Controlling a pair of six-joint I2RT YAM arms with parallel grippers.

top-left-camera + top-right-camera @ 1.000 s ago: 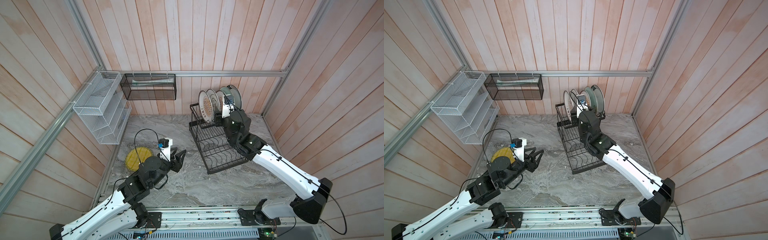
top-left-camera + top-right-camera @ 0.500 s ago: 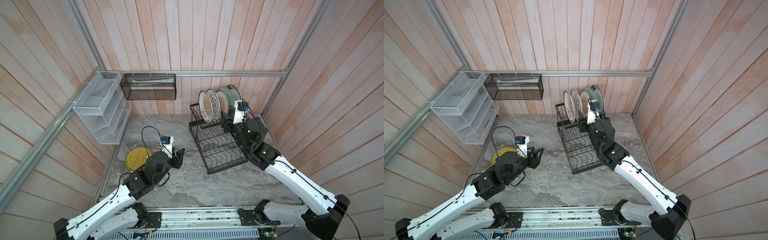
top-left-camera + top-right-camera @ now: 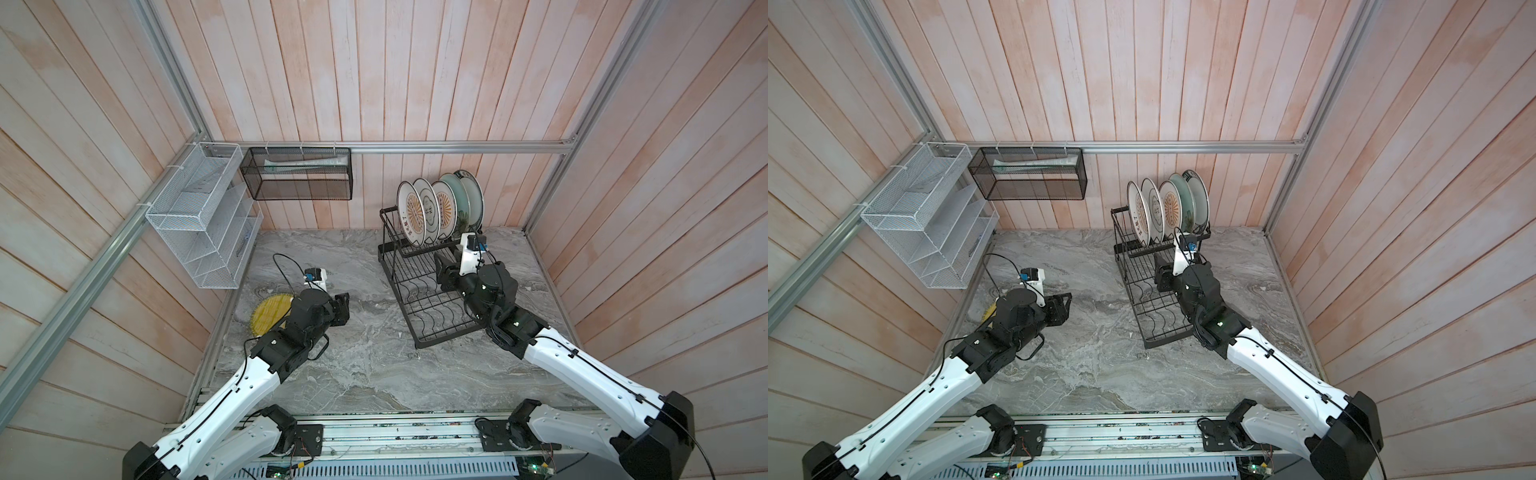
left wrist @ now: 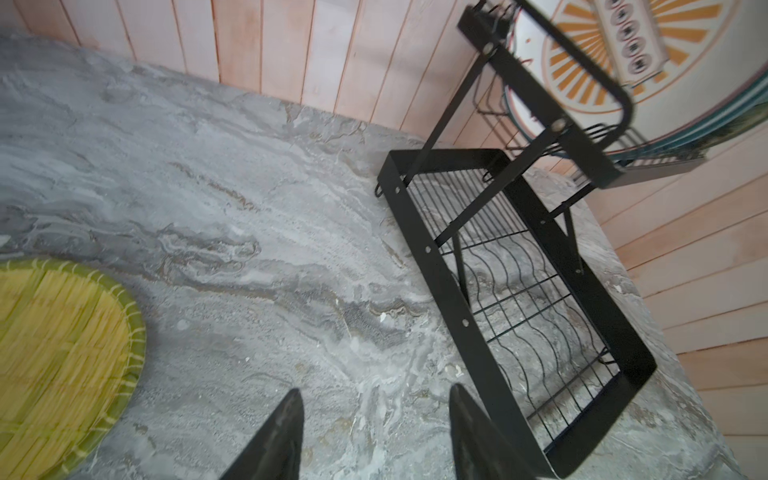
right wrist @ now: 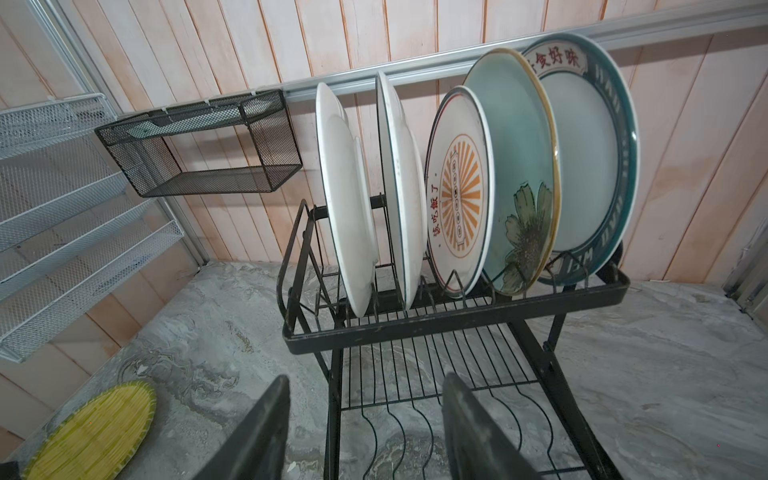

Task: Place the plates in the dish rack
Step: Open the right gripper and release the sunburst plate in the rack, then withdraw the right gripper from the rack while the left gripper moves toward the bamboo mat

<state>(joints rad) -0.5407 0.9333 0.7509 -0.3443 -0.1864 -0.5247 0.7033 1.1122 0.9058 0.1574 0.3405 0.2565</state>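
Pale wooden plank walls close in a grey marble tabletop, and toward its far right corner you have the black wire 2-tier dish rack. 5 plates stand on edge in the slots of its upper basket, side by side. In both top views, a white plate with an orange sunburst is at the left end. Next to it come a green-ringed white plate, a 2nd orange sunburst plate and a mint plate with a painted flower. A white plate with a dark lettered rim stands at the right end.

The 6th, a smaller yellow ribbed plate, lies flat on the marble near the left wall, well apart from the rack.

Your left gripper hangs above bare marble between that yellow plate and the rack, nearer the plate. Its jaws stand apart with nothing between them. Your right gripper hovers over the rack's lower tray of wavy dividers, in front of the upper basket and facing the row of plates. Its jaws are also apart and grip nothing.

A black mesh rectangular basket hangs on the rail of the back wall, and a white mesh tiered shelf hangs on the left wall.
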